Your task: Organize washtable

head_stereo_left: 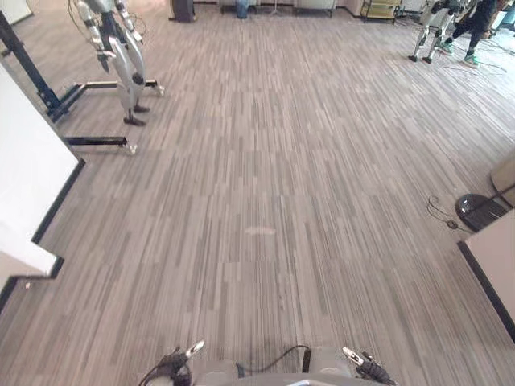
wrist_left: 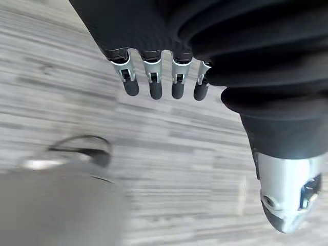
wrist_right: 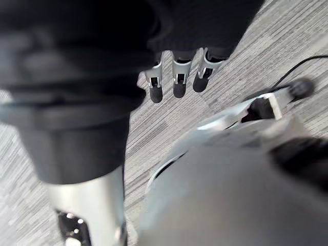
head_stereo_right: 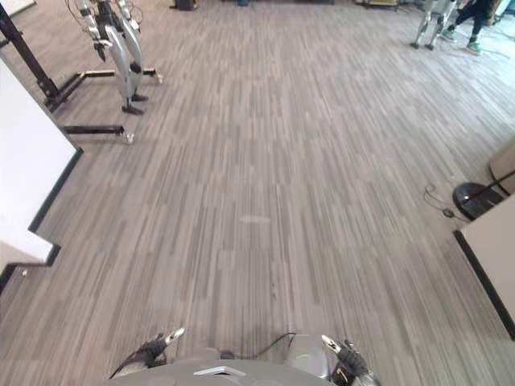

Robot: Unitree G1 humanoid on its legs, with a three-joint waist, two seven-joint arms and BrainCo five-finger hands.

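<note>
Head views, looking down: we see a grey striped carpet floor [head_stereo_left: 273,177] running to the far wall. At 7 o'clock the left hand [head_stereo_left: 179,360] enters the frame, and at 5 o'clock the right hand [head_stereo_left: 364,363]; both hang low over the carpet, well apart from each other.

Left wrist view: the fingers [wrist_left: 155,82] of the left hand hang straight, side by side in a row, with the thumb [wrist_left: 287,195] apart from them. The hand is spread loosely and holds nothing, with carpet beyond it.

Right wrist view: the fingers [wrist_right: 178,77] of the right hand likewise hang straight and relaxed, thumb [wrist_right: 87,205] apart, and nothing is held.

At 9 o'clock a white flat panel with a dark lower edge [head_stereo_left: 28,177] borders the floor. At 4 o'clock lies a beige flat panel with a black edge [head_stereo_left: 495,257], and just beside it, at 3 o'clock, a black rounded device [head_stereo_left: 480,211] with a thin cord. We cannot tell whether either panel belongs to the washtable.

At 11 o'clock a silver-grey humanoid robot [head_stereo_left: 125,56] hangs on a black metal stand [head_stereo_left: 48,96]. At 1 o'clock a person in dark clothing and green shoes [head_stereo_left: 475,32] stands near a second silver humanoid robot [head_stereo_left: 430,28]
</note>
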